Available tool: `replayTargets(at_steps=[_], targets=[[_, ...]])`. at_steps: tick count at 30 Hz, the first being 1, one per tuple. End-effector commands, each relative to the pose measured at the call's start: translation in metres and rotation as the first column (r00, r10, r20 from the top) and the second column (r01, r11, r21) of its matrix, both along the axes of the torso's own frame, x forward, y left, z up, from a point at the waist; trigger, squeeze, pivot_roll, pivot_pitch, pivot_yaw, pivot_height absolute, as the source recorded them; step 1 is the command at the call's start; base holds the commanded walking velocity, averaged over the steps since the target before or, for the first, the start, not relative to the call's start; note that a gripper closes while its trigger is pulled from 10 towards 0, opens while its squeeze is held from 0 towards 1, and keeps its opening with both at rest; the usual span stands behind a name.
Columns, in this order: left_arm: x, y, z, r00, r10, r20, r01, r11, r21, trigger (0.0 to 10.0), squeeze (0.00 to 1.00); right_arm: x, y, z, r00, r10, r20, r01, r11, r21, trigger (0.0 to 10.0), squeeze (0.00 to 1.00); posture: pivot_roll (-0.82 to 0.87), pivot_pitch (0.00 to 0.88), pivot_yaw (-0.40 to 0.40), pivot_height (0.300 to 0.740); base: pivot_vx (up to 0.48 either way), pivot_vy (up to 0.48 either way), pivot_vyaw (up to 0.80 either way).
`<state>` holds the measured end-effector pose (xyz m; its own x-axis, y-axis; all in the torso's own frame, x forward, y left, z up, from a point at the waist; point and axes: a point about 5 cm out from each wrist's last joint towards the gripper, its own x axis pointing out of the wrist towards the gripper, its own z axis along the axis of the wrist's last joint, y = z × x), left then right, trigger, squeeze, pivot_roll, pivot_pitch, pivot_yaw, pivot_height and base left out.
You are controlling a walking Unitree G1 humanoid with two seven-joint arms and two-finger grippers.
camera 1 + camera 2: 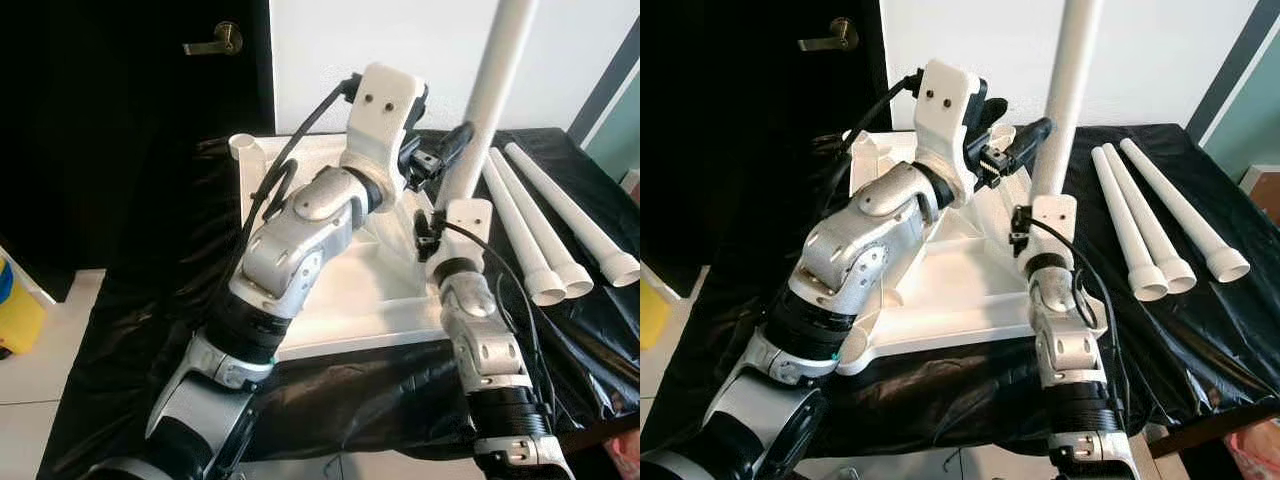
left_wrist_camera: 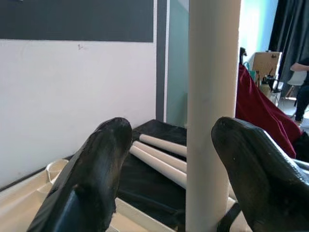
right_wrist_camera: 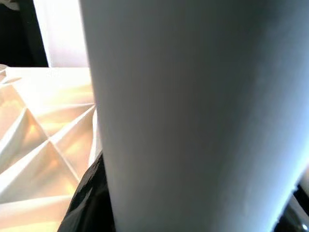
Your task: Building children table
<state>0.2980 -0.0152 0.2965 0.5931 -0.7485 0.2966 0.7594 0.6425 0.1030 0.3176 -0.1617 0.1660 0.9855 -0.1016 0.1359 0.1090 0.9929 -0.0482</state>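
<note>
A white table top (image 1: 340,300) lies upside down on a black-covered surface. Over the table top a white table leg (image 1: 495,90) is held upright. Low on this leg my right gripper (image 1: 438,228) is shut on it; in the right wrist view the leg (image 3: 193,96) is pressed close against a black finger (image 3: 89,203). Higher up, my left gripper (image 1: 1025,120) reaches in from the left, open. In the left wrist view the leg (image 2: 212,96) rises between its two fingers (image 2: 101,164), nearer one of them, with a gap on the other side.
Three more white legs (image 1: 545,235) lie side by side on the black cloth (image 1: 150,330) at the right. A dark door with a brass handle (image 1: 225,38) is at the back left. A yellow object (image 1: 15,310) stands on the floor, left.
</note>
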Motion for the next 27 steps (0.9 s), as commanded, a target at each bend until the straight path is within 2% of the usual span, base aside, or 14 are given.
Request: replayTargets(at_steps=[1, 7, 9, 14, 17, 18, 23, 27], targets=[[-0.004, 0.001, -0.014, 1.0, -0.023, 0.02, 0.022, 0.999, 0.048, 10.0, 0.0, -0.007, -0.018, -0.001, 0.998, -0.064, 0.028, 0.064, 0.998, 0.0, 10.0, 0.0, 0.01, 0.0, -0.036, 0.74, 0.0, 0.0, 0.0], [-0.004, 0.007, -0.03, 1.0, -0.001, 0.01, 0.0, 0.997, 0.078, 10.0, 0.0, -0.015, -0.032, -0.005, 0.993, -0.105, 0.045, 0.106, 0.994, -0.015, 10.0, 0.0, 0.0, 0.0, -0.033, 0.74, 0.0, 0.0, 0.0], [-0.004, 0.011, -0.048, 1.0, 0.012, -0.005, -0.012, 0.994, 0.112, 10.0, 0.0, -0.022, -0.045, -0.013, 0.989, -0.144, 0.038, 0.145, 0.989, -0.014, 10.0, 0.0, -0.01, 0.0, -0.026, 0.74, 0.0, 0.0, 0.0], [-0.006, 0.013, -0.066, 0.999, 0.021, -0.032, -0.016, 0.99, 0.137, 10.0, 0.0, -0.029, -0.056, -0.02, 0.983, -0.176, 0.047, 0.176, 0.984, -0.009, 10.0, 0.0, -0.01, 0.0, -0.02, 0.74, 0.0, 0.0, 0.0], [-0.006, 0.014, -0.073, 0.999, 0.021, -0.048, -0.013, 0.989, 0.145, 10.0, 0.0, -0.033, -0.059, -0.022, 0.982, -0.182, 0.048, 0.182, 0.983, -0.004, 10.0, 0.0, -0.02, 0.001, -0.017, 0.74, 0.0, 0.0, 0.0], [-0.006, 0.014, -0.082, 0.998, 0.019, -0.067, -0.008, 0.987, 0.16, 10.0, 0.0, -0.039, -0.062, -0.027, 0.982, -0.185, 0.047, 0.185, 0.983, 0.014, 10.0, 0.0, -0.02, 0.003, -0.016, 0.74, 0.0, 0.0, 0.0], [-0.008, 0.014, -0.089, 0.995, -0.007, -0.098, 0.024, 0.985, 0.171, 10.0, 0.0, -0.044, -0.063, -0.032, 0.982, -0.186, 0.041, 0.185, 0.983, 0.013, 10.0, 0.0, -0.02, 0.007, -0.014, 0.74, 0.0, 0.0, 0.0], [-0.014, 0.013, -0.1, 0.994, -0.049, -0.095, 0.07, 0.972, 0.226, 10.0, 0.0, -0.047, -0.066, -0.036, 0.982, -0.187, 0.039, 0.187, 0.982, 0.017, 10.0, 0.0, -0.02, 0.009, -0.013, 0.74, 0.0, 0.0, 0.0]])
